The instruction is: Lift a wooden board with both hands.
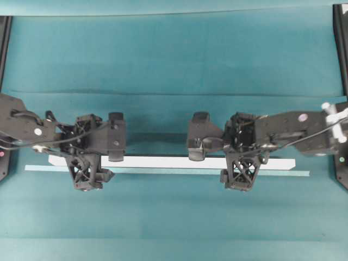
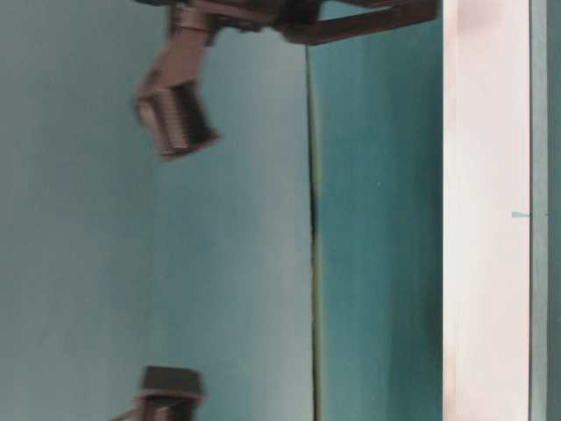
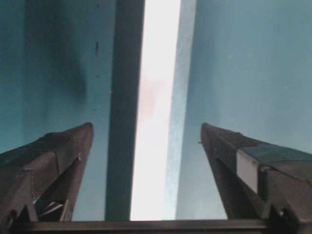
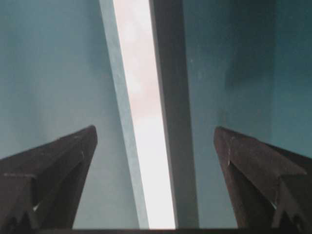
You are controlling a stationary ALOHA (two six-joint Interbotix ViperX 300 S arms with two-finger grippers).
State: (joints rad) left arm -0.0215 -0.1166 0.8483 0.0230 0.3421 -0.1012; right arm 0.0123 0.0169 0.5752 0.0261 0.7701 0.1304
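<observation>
The wooden board [image 1: 163, 162] is a long white plank lying across the teal cloth, with a thin pale teal strip [image 1: 163, 171] along its near edge. My left gripper [image 1: 86, 155] straddles the board near its left end. In the left wrist view my left gripper [image 3: 146, 126] is open, and the board [image 3: 156, 122] runs between the fingers with teal cloth showing on both sides. My right gripper [image 1: 240, 153] straddles the board toward its right end. In the right wrist view my right gripper [image 4: 155, 128] is open too, and neither finger touches the board [image 4: 144, 122].
Black frame posts stand at the table's far left edge [image 1: 4, 43] and far right edge [image 1: 340, 43]. Teal cloth [image 1: 174, 60] covers the whole table. A dark shadow band [image 3: 124, 122] lies beside the board.
</observation>
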